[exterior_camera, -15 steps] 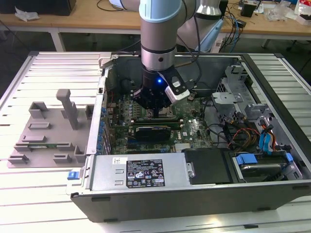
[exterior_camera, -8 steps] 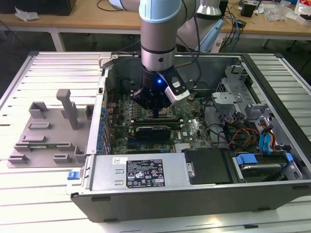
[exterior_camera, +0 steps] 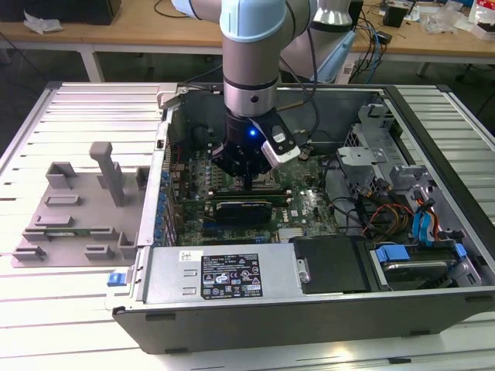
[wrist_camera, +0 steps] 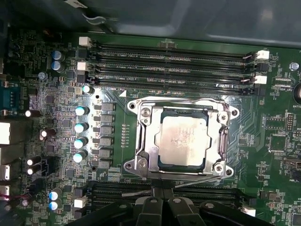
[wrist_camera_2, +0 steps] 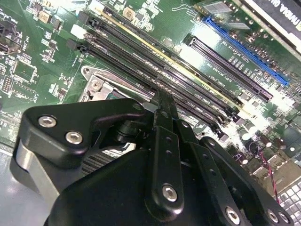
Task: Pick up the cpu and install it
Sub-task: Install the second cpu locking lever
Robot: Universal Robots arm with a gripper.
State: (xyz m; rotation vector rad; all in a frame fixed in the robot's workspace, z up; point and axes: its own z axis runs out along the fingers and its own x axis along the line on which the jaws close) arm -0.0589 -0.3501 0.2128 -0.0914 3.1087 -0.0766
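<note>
In the exterior view my gripper [exterior_camera: 246,179] hangs low inside the open computer case [exterior_camera: 433,309], over the green board [exterior_camera: 309,205].

In the second wrist view my fingers [wrist_camera_2: 164,106] meet in a thin line, pressed together on nothing.

In the first wrist view the cpu [wrist_camera: 182,136], silver and smudged, lies flat inside the metal socket frame [wrist_camera: 141,157], at twelve o'clock from my fingertips.
</note>
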